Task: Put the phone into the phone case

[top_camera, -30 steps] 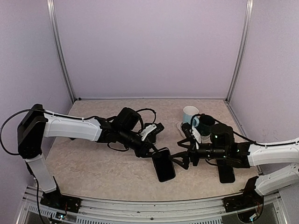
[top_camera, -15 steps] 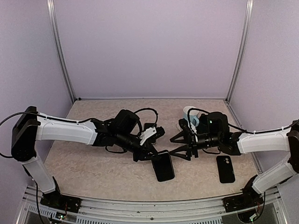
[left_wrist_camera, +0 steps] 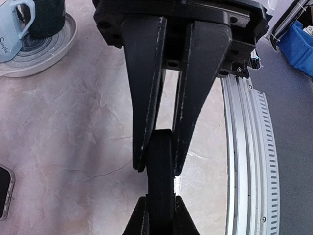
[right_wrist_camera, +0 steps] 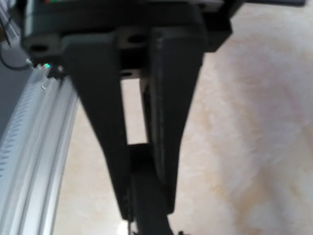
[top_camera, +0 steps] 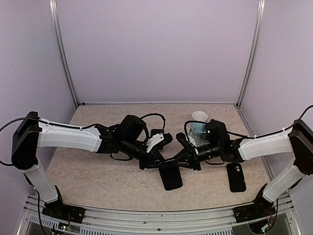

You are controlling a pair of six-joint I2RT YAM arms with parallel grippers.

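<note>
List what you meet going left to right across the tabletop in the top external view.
left gripper → black slab clamped between both grippers → right gripper → pale mug → second black slab, lying flat on its own.

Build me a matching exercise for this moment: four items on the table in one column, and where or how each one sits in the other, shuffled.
Items
1. centre black slab
2. right-side black slab
3. light blue mug
4. dark cup

States
A. stands on the grey plate
B. lies flat on the table, nothing touching it
C. gripped by the left gripper and the right gripper
D. upright behind the right arm

Pairs: 1-C; 2-B; 3-D; 4-A
</note>
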